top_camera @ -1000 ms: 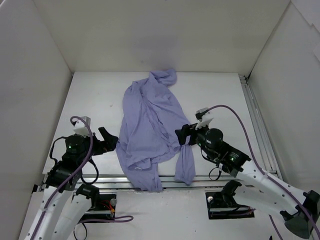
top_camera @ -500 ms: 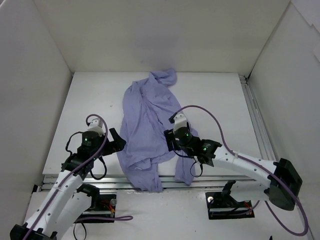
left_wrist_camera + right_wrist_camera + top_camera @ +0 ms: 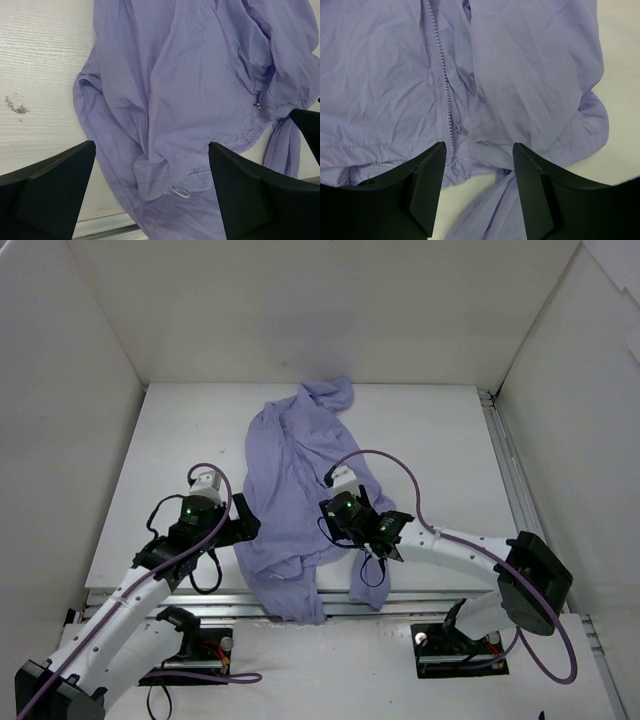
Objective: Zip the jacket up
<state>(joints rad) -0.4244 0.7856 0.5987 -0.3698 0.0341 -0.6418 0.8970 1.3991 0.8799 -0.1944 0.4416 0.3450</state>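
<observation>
**Jacket** [image 3: 295, 490]: lavender-purple, thin and creased. It lies crumpled along the middle of the white table [image 3: 180, 440], from close to the back wall down to the near edge. Its two sleeves hang over the metal rail [image 3: 200, 597] at that edge. The front is open, as far as the right wrist view shows.

**Zipper** [image 3: 442, 75]: one line of teeth runs down the fabric to a small metal slider [image 3: 461, 131] just above the hem seam. In the left wrist view the same slider [image 3: 258, 105] shows at the right side of the garment. A pale cord loop [image 3: 180, 192] lies at the folded hem.

**Left gripper** [image 3: 243, 525]: at the jacket's left margin, near the hem. Its fingers are spread wide and hold nothing. The wrist view [image 3: 151, 150] shows fabric in the gap between them. Whether they touch the cloth cannot be told.

**Right gripper** [image 3: 335, 525]: over the lower right part of the jacket. Its fingers are spread apart and empty. The wrist view [image 3: 479, 147] shows the slider just above the left fingertip.

**Table mark**: a dark smudge [image 3: 15, 104] lies on the bare surface left of the jacket.
</observation>
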